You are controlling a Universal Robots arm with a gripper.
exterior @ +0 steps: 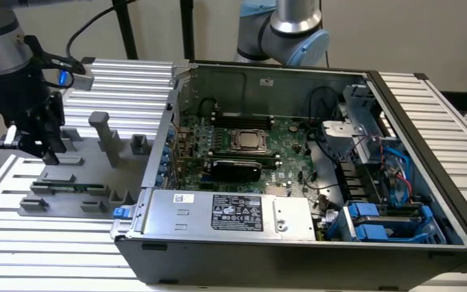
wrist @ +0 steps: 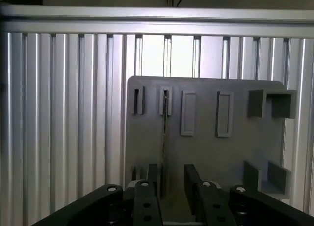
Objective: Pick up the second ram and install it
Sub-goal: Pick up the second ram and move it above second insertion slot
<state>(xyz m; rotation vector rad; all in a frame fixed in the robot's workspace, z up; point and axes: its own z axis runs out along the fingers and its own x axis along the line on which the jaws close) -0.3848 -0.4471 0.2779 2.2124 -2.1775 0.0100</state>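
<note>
The second ram [exterior: 70, 186] is a thin green stick standing on edge in grey holder blocks on the grey holder plate [exterior: 87, 167], at the exterior view's left. In the wrist view the ram [wrist: 164, 137] is a thin dark line seen edge-on, running from a slotted block toward my fingers. My gripper [exterior: 48, 159] hangs over the holder plate, a little above and behind the ram. The gripper [wrist: 171, 186] is open, and the ram's near end lies below the fingers. Nothing is held.
The open computer case [exterior: 298, 243] stands at the exterior view's right of the plate, with the green motherboard [exterior: 286, 146] and its CPU socket inside. A tall grey post [exterior: 104, 131] rises from the holder plate near my gripper. Ribbed aluminium table [exterior: 22, 243] surrounds everything.
</note>
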